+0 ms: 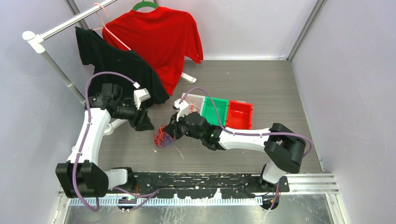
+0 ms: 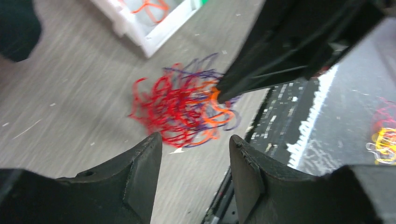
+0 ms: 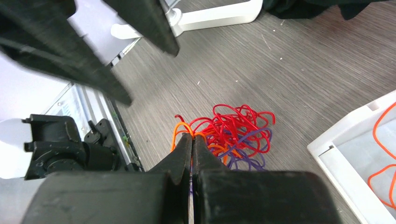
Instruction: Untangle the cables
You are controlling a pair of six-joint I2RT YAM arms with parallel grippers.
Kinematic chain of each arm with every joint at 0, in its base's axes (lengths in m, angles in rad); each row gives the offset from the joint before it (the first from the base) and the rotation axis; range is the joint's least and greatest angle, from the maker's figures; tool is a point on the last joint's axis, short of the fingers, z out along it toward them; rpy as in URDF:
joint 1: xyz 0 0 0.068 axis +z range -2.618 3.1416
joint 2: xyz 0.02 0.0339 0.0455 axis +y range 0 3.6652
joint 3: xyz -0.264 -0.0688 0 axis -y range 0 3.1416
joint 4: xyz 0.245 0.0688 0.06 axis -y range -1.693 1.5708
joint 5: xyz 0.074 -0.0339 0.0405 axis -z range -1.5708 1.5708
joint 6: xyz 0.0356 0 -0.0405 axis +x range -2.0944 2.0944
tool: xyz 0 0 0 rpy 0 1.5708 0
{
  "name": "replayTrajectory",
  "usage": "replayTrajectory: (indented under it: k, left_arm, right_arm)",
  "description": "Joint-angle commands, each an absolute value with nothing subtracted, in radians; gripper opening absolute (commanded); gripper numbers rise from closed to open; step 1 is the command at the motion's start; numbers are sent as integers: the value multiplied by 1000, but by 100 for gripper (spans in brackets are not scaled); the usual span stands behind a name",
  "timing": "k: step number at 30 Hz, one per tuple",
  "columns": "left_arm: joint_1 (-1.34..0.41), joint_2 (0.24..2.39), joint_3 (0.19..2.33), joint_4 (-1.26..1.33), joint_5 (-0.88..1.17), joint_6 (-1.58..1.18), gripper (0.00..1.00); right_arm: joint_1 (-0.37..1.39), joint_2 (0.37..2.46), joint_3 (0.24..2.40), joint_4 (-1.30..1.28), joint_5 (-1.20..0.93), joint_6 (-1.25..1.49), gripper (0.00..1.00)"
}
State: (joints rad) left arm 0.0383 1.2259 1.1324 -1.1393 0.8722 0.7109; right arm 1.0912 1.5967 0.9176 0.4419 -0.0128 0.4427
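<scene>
Red, orange and purple thin wires [image 3: 238, 133] sit tangled on the grey bench [image 3: 303, 70], the right claw [image 3: 191, 136] pinching an orange loop [image 3: 181, 128], so the left claw [image 2: 196, 140], spread and empty, should grab one red loop and pull slowly away.

3 bins [image 1: 215, 111] are sitting in 1 row, 2 shirts [image 1: 159, 42] are hanging behind, 1 tangle of cables [image 1: 162, 138] is sitting near.

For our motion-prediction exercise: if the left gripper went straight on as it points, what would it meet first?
Probably the tangle of cables, straight ahead of the open left gripper. The right gripper, pinching the tangle, sits just beside that line; depth is unclear.
</scene>
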Motion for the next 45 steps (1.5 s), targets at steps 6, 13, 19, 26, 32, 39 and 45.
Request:
replayTrajectory:
  k: [6,13,19,26,32,39,45]
  left_arm:
    - [-25,1161,1036,-1157,1041,644,51]
    - [-35,1142,982,-974,1039,448,43]
    - [-66,1134,939,-833,1008,319,34]
    - [-64,1120,970,-893,931,380,9]
    - [-64,1111,1027,-997,896,460,3]
    - [-65,1091,1041,-1043,859,515,5]
    - [-64,1060,1029,-948,768,427,0]
  right_arm:
    - [1112,1599,983,570,87,441,1]
    - [1117,1601,983,594,72,468,1]
    - [1117,1600,983,623,45,503,1]
    - [1117,1572,955,615,48,505,1]
    - [1117,1551,906,618,73,512,3]
    - [1117,1546,896,617,64,512,3]
    - [1118,1546,894,607,22,517,11]
